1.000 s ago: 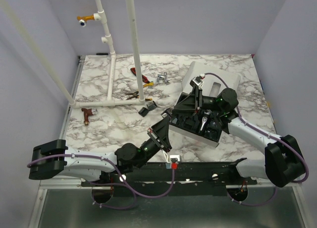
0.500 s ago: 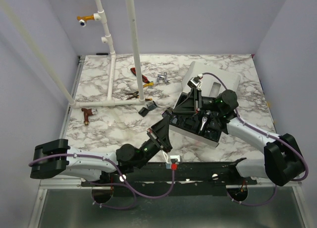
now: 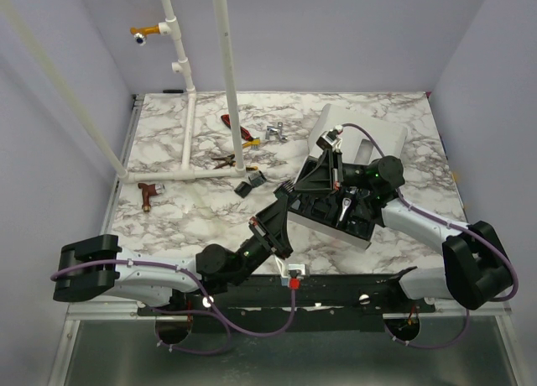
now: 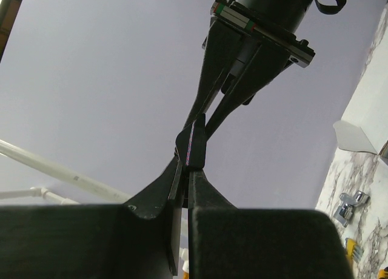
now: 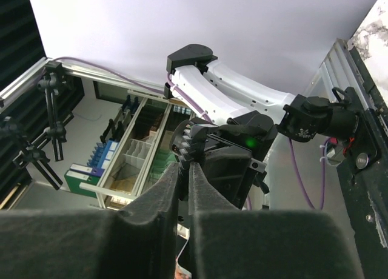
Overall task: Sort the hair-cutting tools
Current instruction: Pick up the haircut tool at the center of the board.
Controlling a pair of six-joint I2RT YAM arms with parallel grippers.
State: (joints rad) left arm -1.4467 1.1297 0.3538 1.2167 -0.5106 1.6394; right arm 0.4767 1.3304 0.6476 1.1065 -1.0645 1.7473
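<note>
Two grippers faced tip to tip by the left corner of the black tray (image 3: 357, 228) on the marble tabletop (image 3: 168, 214); left gripper (image 4: 189, 165) and right gripper (image 5: 185, 170) both pinched one black toothed guard (image 5: 187, 149), held off the surface; lilac walls (image 3: 336, 42) enclosed the table; a white pipe frame (image 3: 191, 122) stood far left.

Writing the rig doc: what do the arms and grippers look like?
The left arm and right arm have white links, black joints and bases, a purple cable along each, small green lights on joint housings. The left gripper and right gripper are black, with slim tapered fingers.
</note>
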